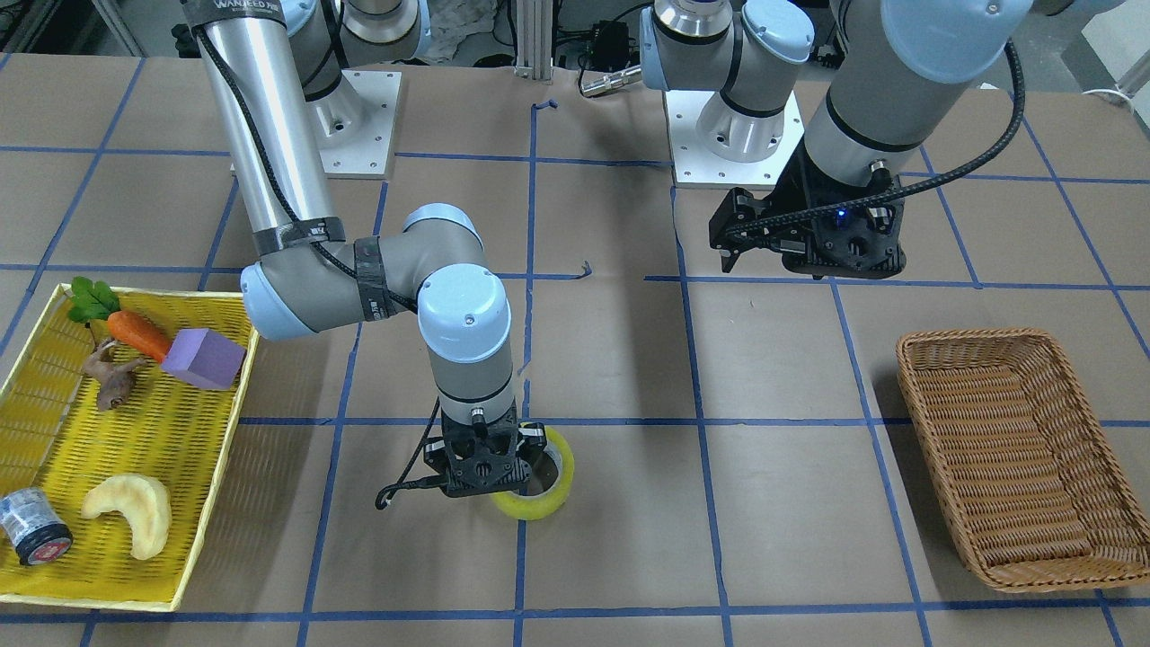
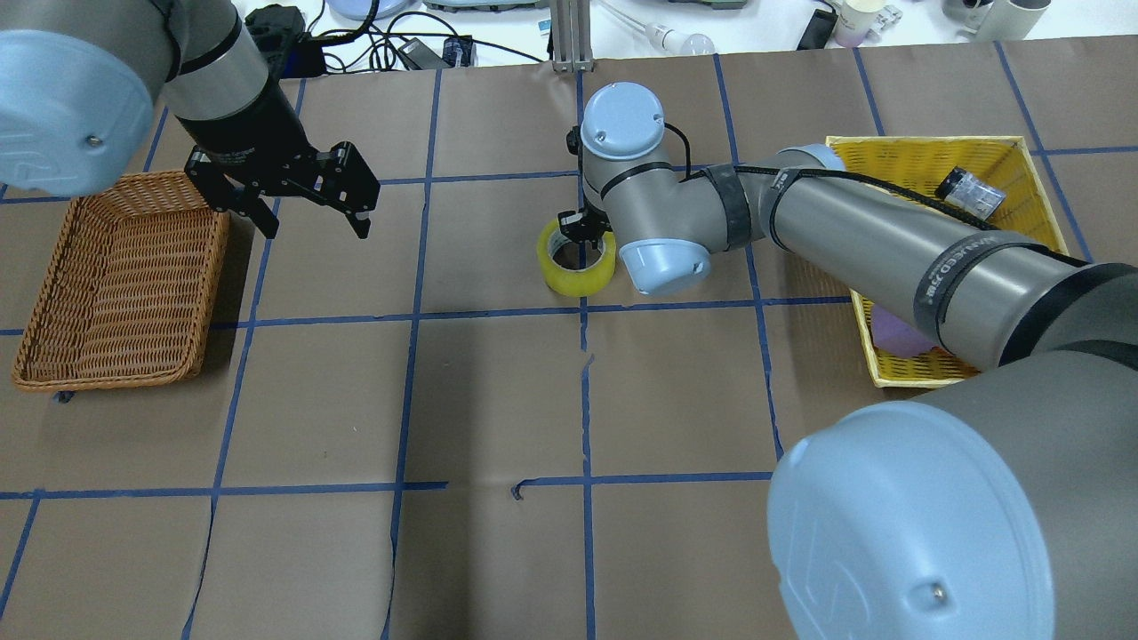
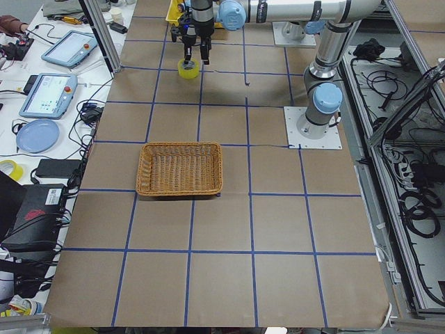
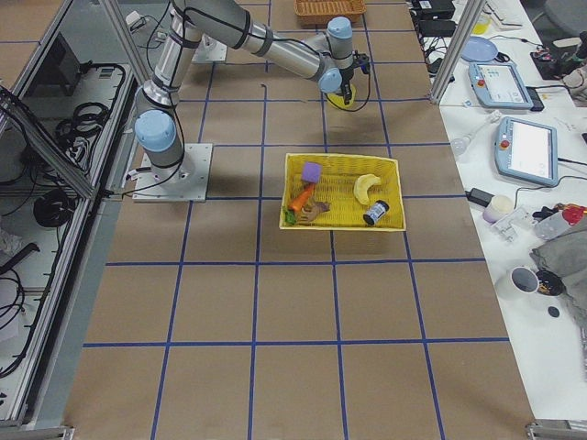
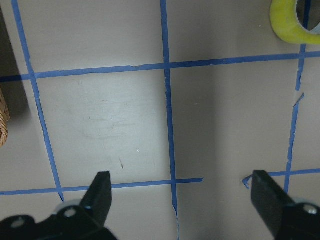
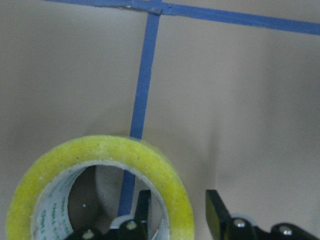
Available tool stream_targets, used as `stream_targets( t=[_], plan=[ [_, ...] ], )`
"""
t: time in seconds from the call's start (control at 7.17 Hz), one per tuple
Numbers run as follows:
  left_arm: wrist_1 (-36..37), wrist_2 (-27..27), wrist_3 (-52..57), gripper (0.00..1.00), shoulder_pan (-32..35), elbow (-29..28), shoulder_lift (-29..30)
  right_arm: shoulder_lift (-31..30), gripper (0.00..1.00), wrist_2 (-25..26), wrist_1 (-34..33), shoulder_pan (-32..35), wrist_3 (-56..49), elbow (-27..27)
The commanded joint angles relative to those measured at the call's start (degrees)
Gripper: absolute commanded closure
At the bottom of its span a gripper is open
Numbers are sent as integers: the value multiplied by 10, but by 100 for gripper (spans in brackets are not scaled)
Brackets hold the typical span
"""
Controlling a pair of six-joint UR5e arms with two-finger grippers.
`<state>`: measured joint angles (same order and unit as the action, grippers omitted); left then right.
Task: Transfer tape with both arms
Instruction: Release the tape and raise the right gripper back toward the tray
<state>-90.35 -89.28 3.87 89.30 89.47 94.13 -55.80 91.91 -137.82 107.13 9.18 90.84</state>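
Observation:
The yellow tape roll [image 1: 539,508] lies flat on the table near the middle, on a blue grid line; it also shows in the overhead view [image 2: 569,280]. My right gripper [image 2: 582,233] reaches down onto it. In the right wrist view, one finger is inside the ring and one outside, straddling the tape's [image 6: 100,150] wall with small gaps, so the right gripper [image 6: 177,210] is open. My left gripper [image 2: 315,231] hovers open and empty above the table, well apart from the tape. In the left wrist view, the left gripper's [image 5: 180,182] fingers stand wide apart, with the tape [image 5: 287,25] at the top right corner.
A brown wicker basket [image 2: 116,284] sits on my left side, just beside the left gripper. A yellow tray [image 1: 220,467] on my right side holds a carrot, a purple block, a banana-shaped toy and a silver-black cylinder [image 1: 34,530].

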Motion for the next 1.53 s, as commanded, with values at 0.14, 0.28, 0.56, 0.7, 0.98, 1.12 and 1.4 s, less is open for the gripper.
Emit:
stream_targets(
  t=[0.14,0.28,0.56,0.7,0.98,1.12,1.4],
  plan=[
    [2,11,1,0,2,-5,3,-116,0,-3,168,-30,-7,-14],
    [10,31,0,0,4,-9,5,-168,0,-3,239,-49,-11,-9],
    [116,61,-11,0,12,-1,28,-250,0,2,373,-74,-33,-11],
    [168,70,-20,0,23,-1,41,-283,0,2,416,-100,-57,-11],
    [281,96,-50,0,60,16,96,-336,0,-4,473,-134,-85,-6],
    [316,96,-69,0,95,18,128,-341,0,-10,462,-134,-85,-6],
    [352,97,-75,0,119,18,192,-339,0,-10,453,-133,-79,-28]
  ],
)
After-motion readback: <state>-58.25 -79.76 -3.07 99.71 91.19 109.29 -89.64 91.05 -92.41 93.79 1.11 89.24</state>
